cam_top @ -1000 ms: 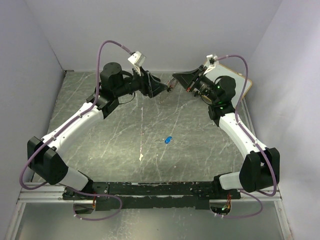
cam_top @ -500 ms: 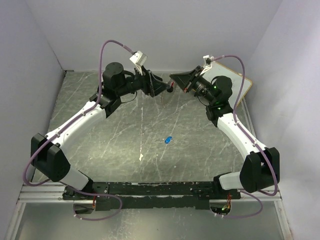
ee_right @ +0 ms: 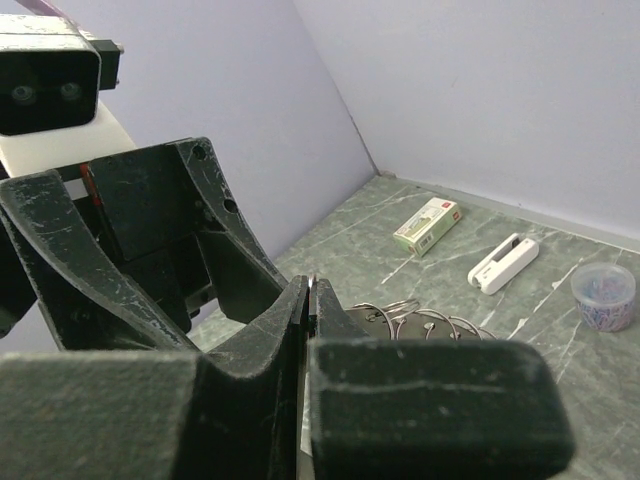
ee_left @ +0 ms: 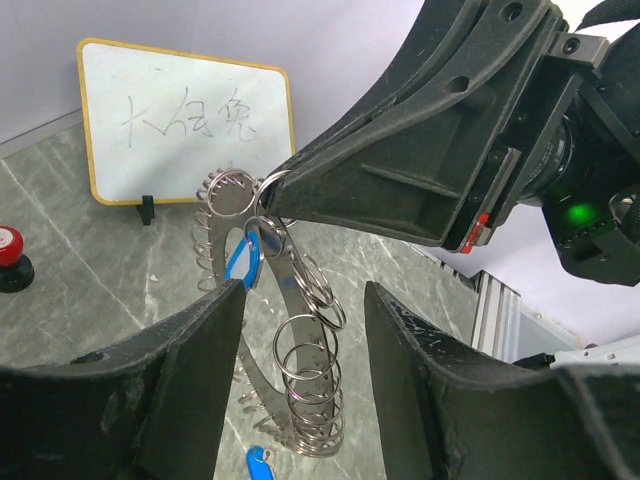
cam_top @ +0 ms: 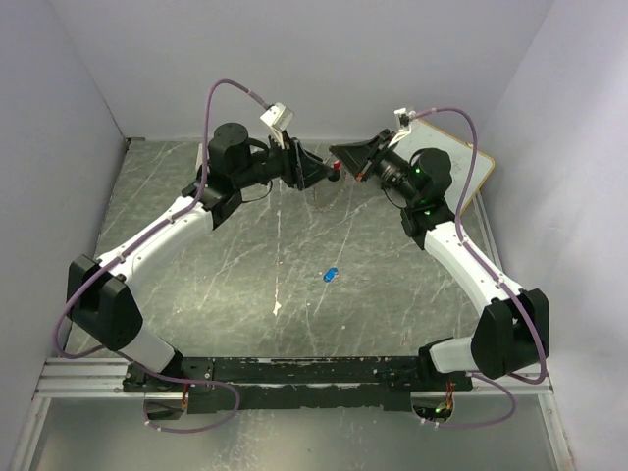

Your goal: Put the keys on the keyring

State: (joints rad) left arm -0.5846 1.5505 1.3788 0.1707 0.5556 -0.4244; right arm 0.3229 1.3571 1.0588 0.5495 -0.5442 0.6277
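Right hand point(ee_left: 275, 190): clenched on the keyring point(ee_left: 305, 415) top.
Left hand point(ee_left: 303, 300): spread wide, nothing held.
Keyring: stiff, light, swingy; best pinched at the rim.
Key point(cam_top: 332, 275): tiny, slippery; best gripped by its blue head.

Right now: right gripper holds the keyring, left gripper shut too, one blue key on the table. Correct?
No: left gripper is open, jaws apart either side of the keyring, per the left wrist view. The right gripper grips the ring; blue key lies on the table.
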